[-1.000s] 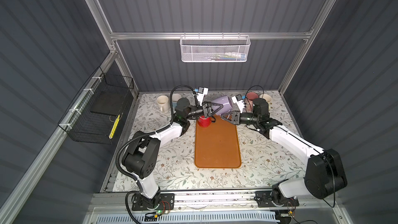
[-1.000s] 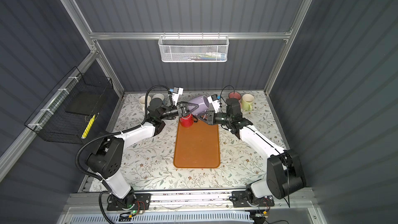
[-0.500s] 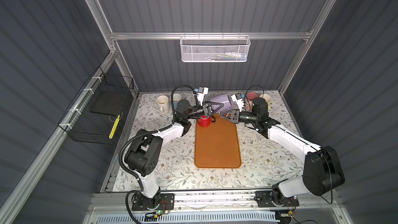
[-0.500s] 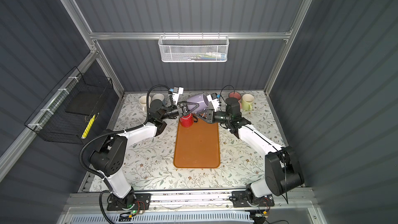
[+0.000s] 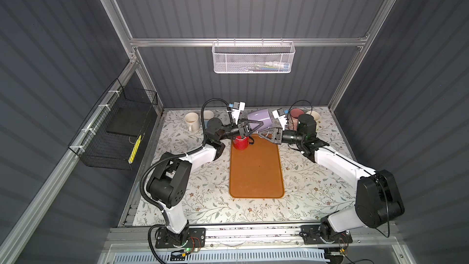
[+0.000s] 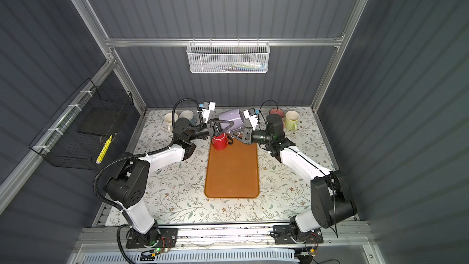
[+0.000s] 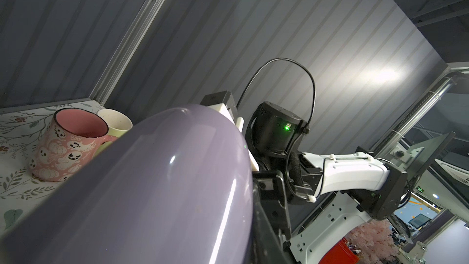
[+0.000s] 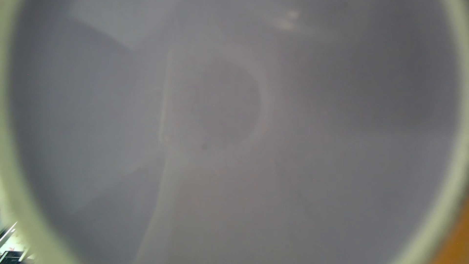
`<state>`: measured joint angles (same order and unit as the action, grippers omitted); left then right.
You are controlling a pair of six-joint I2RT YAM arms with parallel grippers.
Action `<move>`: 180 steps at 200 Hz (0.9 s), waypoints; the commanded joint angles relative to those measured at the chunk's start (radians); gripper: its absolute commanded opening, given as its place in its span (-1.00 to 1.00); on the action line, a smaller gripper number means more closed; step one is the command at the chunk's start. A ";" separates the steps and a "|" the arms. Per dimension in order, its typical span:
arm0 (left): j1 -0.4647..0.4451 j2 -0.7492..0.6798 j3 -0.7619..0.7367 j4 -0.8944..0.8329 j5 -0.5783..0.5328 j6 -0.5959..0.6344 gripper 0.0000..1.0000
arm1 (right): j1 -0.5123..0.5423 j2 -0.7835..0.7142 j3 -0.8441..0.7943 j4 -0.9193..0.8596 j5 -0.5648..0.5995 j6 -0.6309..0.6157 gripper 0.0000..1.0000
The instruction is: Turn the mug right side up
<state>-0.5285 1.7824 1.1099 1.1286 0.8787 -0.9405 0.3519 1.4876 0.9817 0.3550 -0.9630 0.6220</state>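
Where the left gripper (image 5: 256,126) stands: against the left side of the mug. Its jaws are drawn closer than a second ago, when they stood wide. I cannot tell whether they pinch it yet.
Red cup (image 5: 239,143): on the far end of the tray (image 5: 256,173), just below the left gripper, unmoved.
Mug (image 5: 258,117): lavender and held in the air over the tray's far edge, between the two grippers. It lies about on its side with its mouth toward the right arm, whose wrist view looks straight into it. It is much where it was a second ago.
Right gripper (image 5: 262,132): jaws pressed together on the mug at its mouth side, as before. The exact part they grip is hidden.
Pink mug (image 5: 294,114): upright at the back, clear of the work.
Meaning: this looks like a handover or shared re-grip, with the mug about half turned. The left gripper likely needs a firm hold before the right lets go, and the glossy wall could slip.
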 commanded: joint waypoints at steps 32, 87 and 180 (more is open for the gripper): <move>-0.019 -0.003 0.021 0.020 -0.014 0.000 -0.77 | 0.015 0.000 -0.003 0.053 0.026 -0.041 -1.00; -0.019 -0.016 0.007 0.029 -0.025 0.003 -0.93 | 0.015 0.001 -0.002 0.052 0.024 -0.041 -0.95; -0.020 -0.025 -0.001 0.065 -0.032 -0.003 -1.00 | 0.015 0.005 -0.017 0.063 0.020 -0.042 -0.54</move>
<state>-0.5301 1.7824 1.1069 1.1908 0.8982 -0.9436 0.3500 1.4876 0.9813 0.3855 -1.0023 0.6361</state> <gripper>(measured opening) 0.159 0.211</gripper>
